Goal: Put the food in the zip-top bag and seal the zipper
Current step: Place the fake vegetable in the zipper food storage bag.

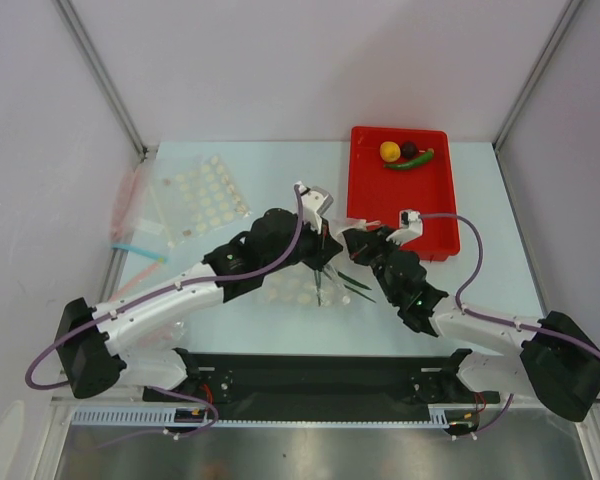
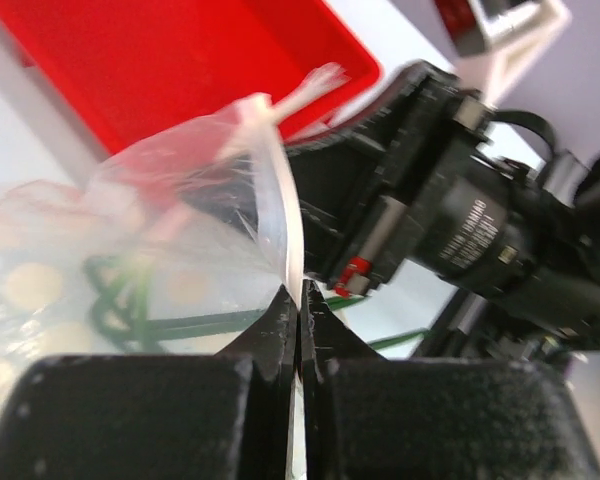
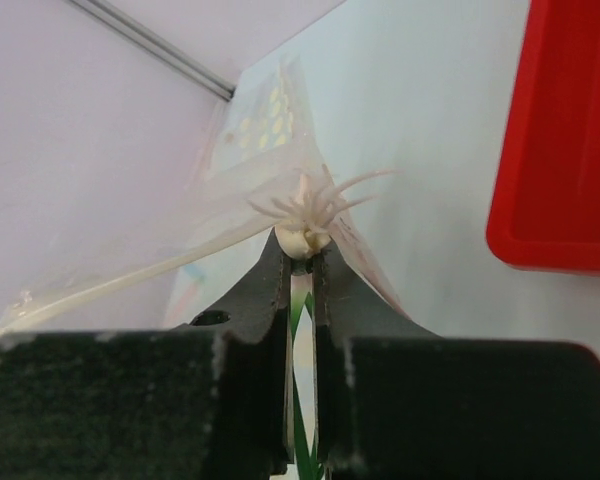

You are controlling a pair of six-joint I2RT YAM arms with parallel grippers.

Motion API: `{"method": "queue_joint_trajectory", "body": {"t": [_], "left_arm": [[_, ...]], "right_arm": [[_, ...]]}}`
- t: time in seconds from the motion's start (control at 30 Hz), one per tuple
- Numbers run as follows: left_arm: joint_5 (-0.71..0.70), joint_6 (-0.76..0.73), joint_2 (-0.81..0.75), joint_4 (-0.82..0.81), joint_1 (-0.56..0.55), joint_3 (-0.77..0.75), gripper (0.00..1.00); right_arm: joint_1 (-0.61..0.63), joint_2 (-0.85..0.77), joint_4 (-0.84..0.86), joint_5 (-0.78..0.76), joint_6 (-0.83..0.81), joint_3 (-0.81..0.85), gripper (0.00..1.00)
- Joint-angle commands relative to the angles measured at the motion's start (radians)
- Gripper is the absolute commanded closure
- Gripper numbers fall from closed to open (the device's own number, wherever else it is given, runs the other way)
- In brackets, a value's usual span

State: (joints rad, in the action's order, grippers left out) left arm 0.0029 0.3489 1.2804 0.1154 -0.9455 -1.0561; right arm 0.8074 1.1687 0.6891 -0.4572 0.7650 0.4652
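Arms lean in from the bench's near corners and meet over its middle. The left arm stretches on a long diagonal from the near-left corner. The right arm is folded more sharply at the elbow, its wrist turned toward the left one. The two tool heads sit just beside each other, tip to tip.

The left tool [image 2: 298, 300] is clenched, its fingers pinching the pale rim of the bag [image 1: 292, 290]. It holds that edge up, and the clear film rises straight out of the fingertips. The rest of the bag sags onto the bench below and left of the tool, and its white dots show in the top view.

The right tool [image 3: 300, 262] is also clenched. It grips the stalks [image 2: 130, 300] at their white, rooted end, and the root tuft fans out just past the fingertips. A green stem runs back between the fingers. Film spreads to both sides of these tips. I cannot tell whether it is pinched as well.

Through the film, the left wrist view shows green stems lying in the bag. In the top view, thin stems trail on the bench under the right wrist.

The lemon [image 1: 389, 151], maroon ball [image 1: 410, 149] and chili [image 1: 412, 160] lie together at the far end of the tray [image 1: 380, 215]. The tray stands at the bench's far side, right of centre, its near-left corner close to both tools.
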Motion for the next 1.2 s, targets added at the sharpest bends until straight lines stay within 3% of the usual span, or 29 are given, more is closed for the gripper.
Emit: {"method": "queue_joint_trajectory", "body": {"t": [0.0,0.2,0.33,0.8,1.0,1.17], "left_arm": [[0.158,0.005,-0.013,-0.089,0.004,0.002,1.00],[0.233,-0.002,0.037,-0.095,-0.001,0.013,1.00],[0.253,-0.019,0.062,-0.097,-0.009,0.022,1.00],[0.354,0.024,-0.035,-0.151,-0.016,0.007,1.00],[0.365,0.035,0.008,-0.171,-0.015,0.024,1.00],[0.266,0.021,-0.007,-0.122,-0.012,0.025,1.00]], "right_arm": [[-0.013,-0.007,0.113,0.043,0.057,-0.005,1.00],[-0.042,-0.056,0.109,0.094,0.135,-0.025,1.00],[-0.135,-0.035,0.187,0.244,0.258,-0.062,1.00],[-0.070,0.031,0.173,0.121,0.180,-0.042,1.00],[-0.044,0.063,0.187,0.112,0.143,-0.025,1.00],[-0.033,0.033,0.138,0.078,0.079,-0.007,0.83]]}}
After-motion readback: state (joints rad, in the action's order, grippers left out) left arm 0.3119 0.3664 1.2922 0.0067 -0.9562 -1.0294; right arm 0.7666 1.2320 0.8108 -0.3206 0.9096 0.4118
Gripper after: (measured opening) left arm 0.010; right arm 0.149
